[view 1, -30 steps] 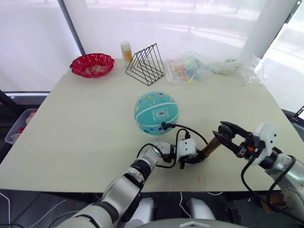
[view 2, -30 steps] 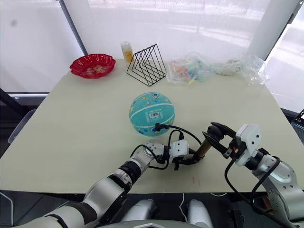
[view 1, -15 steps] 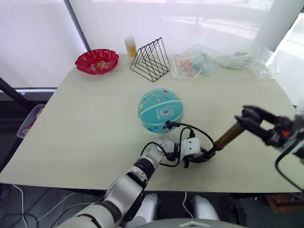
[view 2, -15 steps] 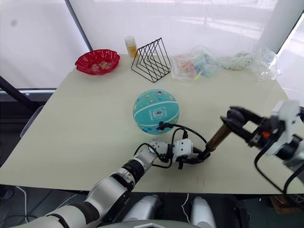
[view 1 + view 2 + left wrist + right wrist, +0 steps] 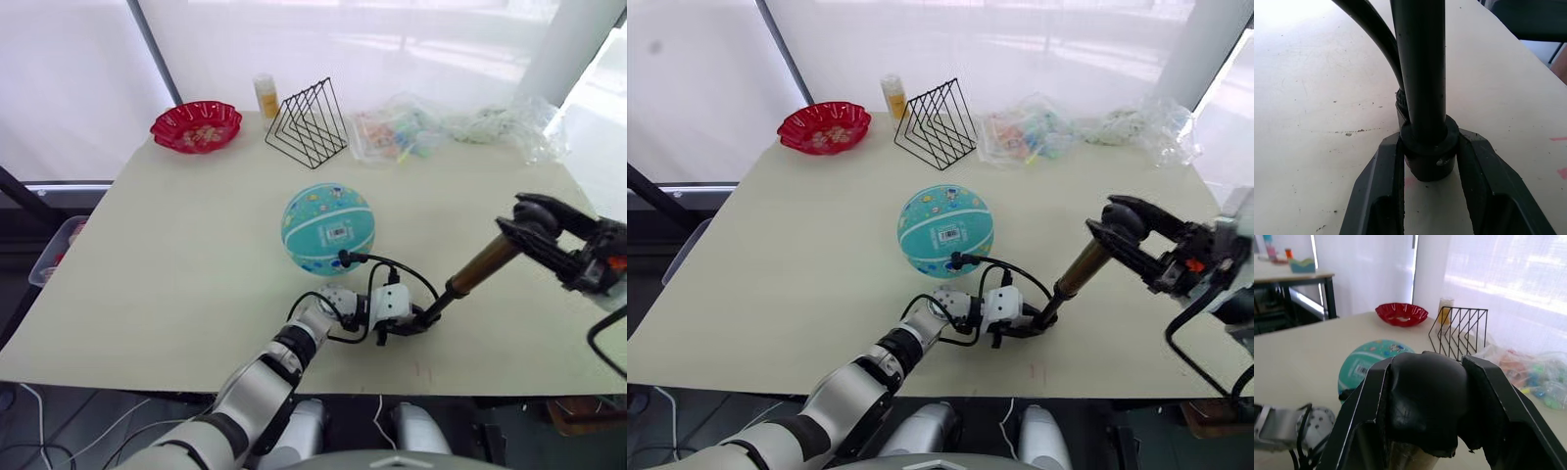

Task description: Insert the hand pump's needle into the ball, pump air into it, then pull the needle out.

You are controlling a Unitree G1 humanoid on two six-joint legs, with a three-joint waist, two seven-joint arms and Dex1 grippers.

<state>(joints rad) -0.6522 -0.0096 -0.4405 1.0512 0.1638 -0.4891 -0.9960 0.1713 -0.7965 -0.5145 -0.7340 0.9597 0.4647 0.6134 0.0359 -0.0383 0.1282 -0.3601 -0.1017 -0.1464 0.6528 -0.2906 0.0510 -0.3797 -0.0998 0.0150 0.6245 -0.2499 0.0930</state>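
Note:
The teal ball [image 5: 328,227] sits mid-table. The hose's black end fitting [image 5: 343,258] presses against the ball's near side; the needle is hidden there. The thin black hose [image 5: 407,276] loops down to the hand pump [image 5: 480,266], which slants up to the right. My left gripper [image 5: 419,318] is low on the table, shut on the pump's lower black end cap [image 5: 1427,152]. My right gripper [image 5: 516,220] is raised and shut on the pump's black handle [image 5: 1425,399]. A thin black rod shows between cap and gold barrel.
Along the far edge stand a red scalloped dish [image 5: 196,125], a small yellow bottle [image 5: 264,96], a black wire rack [image 5: 306,125] and crumpled clear plastic bags [image 5: 421,132]. The table's near edge [image 5: 147,377] lies just under my left arm.
My right gripper has risen up and to the right with the handle, lengthening the pump. The left gripper has stayed at the lower cap, and the ball has not moved. The camera shifted.

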